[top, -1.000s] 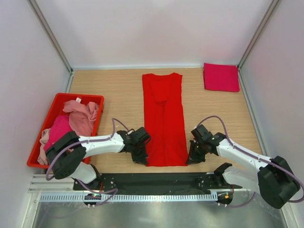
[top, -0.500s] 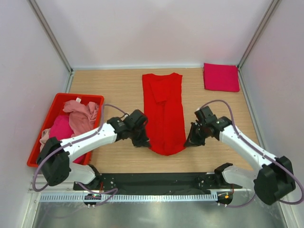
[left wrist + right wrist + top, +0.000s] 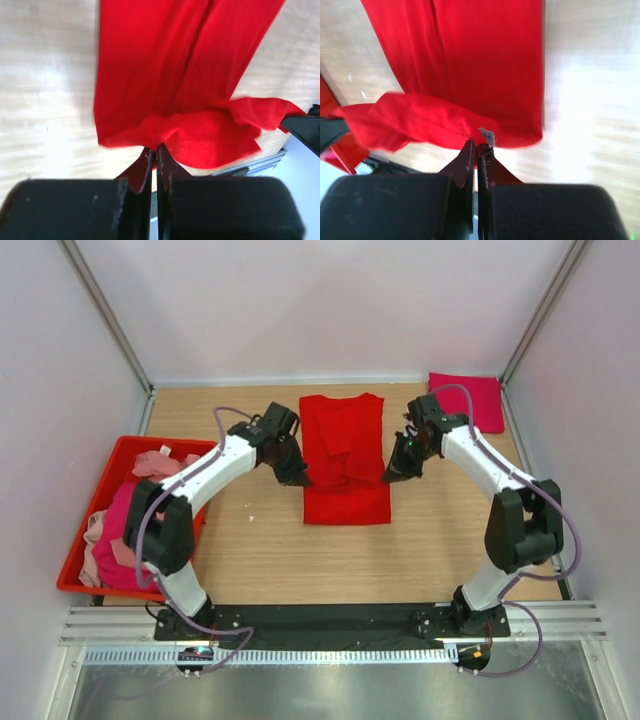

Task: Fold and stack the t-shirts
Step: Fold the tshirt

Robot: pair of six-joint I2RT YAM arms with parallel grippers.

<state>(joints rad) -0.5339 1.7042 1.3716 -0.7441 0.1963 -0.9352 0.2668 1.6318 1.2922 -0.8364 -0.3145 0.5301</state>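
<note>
1. Right, at nine o'clock the red bin [image 3: 165, 443] holds a pale pink shirt [image 3: 170, 485] and a magenta shirt [image 3: 125, 510], heaped together.
2. Left gripper [image 3: 299, 480] is clamped tight on one hem corner of the bright red t-shirt [image 3: 345, 455], raised off the table [image 3: 260, 550].
3. That t-shirt lies lengthwise mid-table, running towards twelve o'clock. Its near part is doubled back over the rest, and the hem sags between the grippers.
4. Right gripper [image 3: 387, 478] pinches the opposite hem corner, fingers closed on cloth.
5. Up at one o'clock, a folded crimson shirt [image 3: 468, 402] rests flat in the far corner.
</note>
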